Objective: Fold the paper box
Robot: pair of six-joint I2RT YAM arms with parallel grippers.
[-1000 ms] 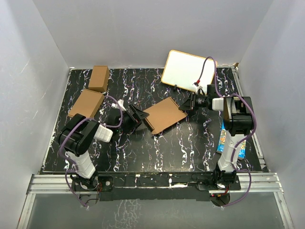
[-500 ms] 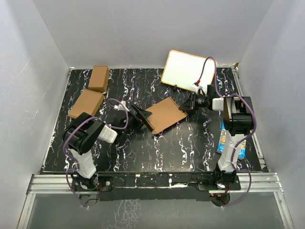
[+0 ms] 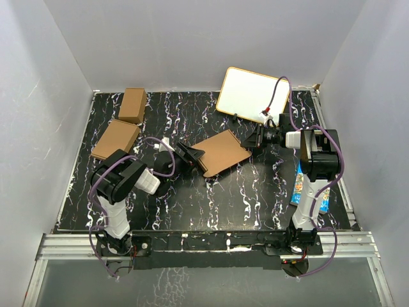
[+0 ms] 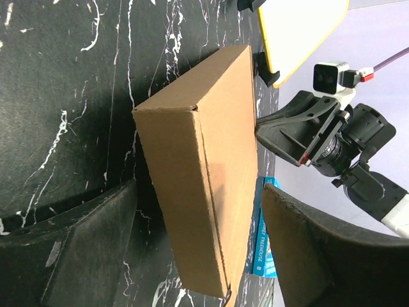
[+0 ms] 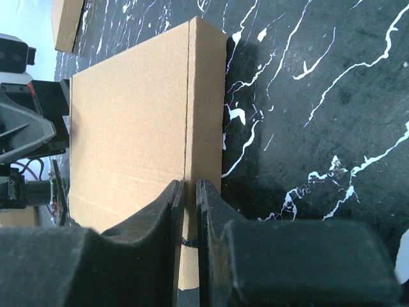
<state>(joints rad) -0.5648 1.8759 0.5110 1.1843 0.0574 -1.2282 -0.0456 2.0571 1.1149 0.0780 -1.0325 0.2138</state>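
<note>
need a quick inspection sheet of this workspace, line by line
surface: black marbled table, white veins
job's things: paper box mid-table, closed into a flat shape
clutter: far brown carton and near brown carton at left; whiteboard at far right; blue packet beside the right arm
grippers: left end effector open, straddling the box's left end, gaps on both sides; right end effector shut on the box's right edge
cables: left purple cable; right purple cable crosses the whiteboard
surroundings: plain grey walls; metal rail at near edge
</note>
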